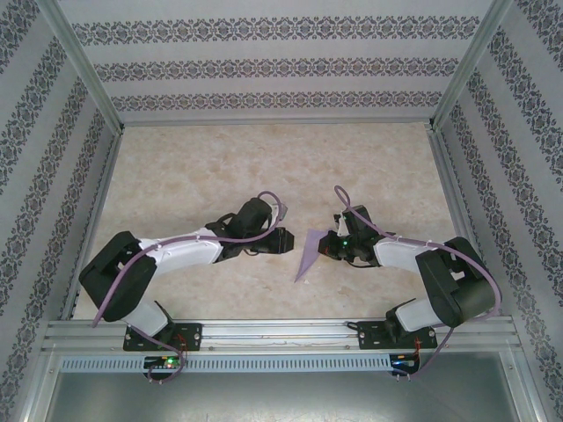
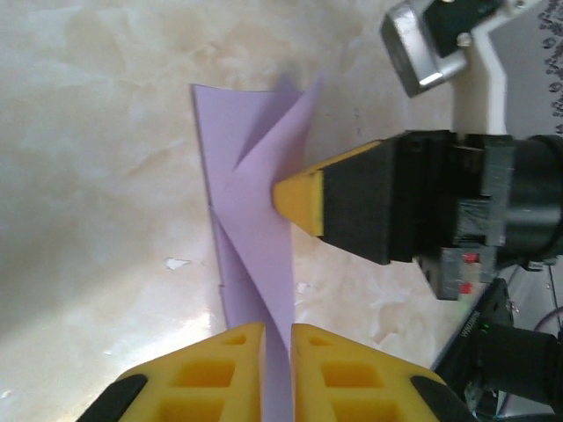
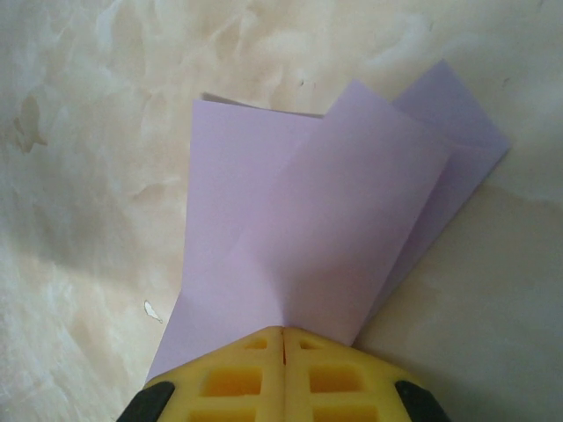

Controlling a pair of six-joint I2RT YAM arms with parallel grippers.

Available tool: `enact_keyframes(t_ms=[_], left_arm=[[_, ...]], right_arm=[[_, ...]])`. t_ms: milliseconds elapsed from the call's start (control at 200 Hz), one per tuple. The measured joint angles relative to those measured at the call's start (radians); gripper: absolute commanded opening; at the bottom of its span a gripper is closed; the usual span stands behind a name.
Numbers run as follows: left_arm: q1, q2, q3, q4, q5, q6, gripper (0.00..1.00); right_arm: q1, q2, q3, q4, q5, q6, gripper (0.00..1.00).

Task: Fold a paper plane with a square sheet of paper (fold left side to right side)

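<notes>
Go easy on the lavender paper (image 3: 308, 229): lift just the loose left flap, carry it over to the right side, line up the edges before pressing, then smooth along the crease. No yanking, or expect a skewed fold.

Looks thin, matte and plain, creased into overlapping flaps that fan out wide at one end and taper toward a point at the other. Not lying fully flat either.

Pinched at one edge by the right gripper (image 3: 283, 332), shut tight on it, so treat that as the anchor. Not yet reached by the left gripper (image 2: 278, 330), a slit apart with purple beyond the gap.

All sitting on the marbled worktop (image 1: 220, 167), midway between both arms.
</notes>
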Motion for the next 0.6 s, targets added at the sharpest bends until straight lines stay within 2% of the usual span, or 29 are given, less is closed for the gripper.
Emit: enact_keyframes(t_ms=[300,600], left_arm=[[-0.075,0.130,0.084,-0.007,0.111,-0.010,0.11],[-0.083,0.224,0.102,-0.009,0.134,-0.012,0.11]], right_arm=[[0.000,0.006,0.000,0.007,-0.002,-0.001,0.00],[0.001,0.015,0.003,0.018,-0.006,-0.009,0.00]])
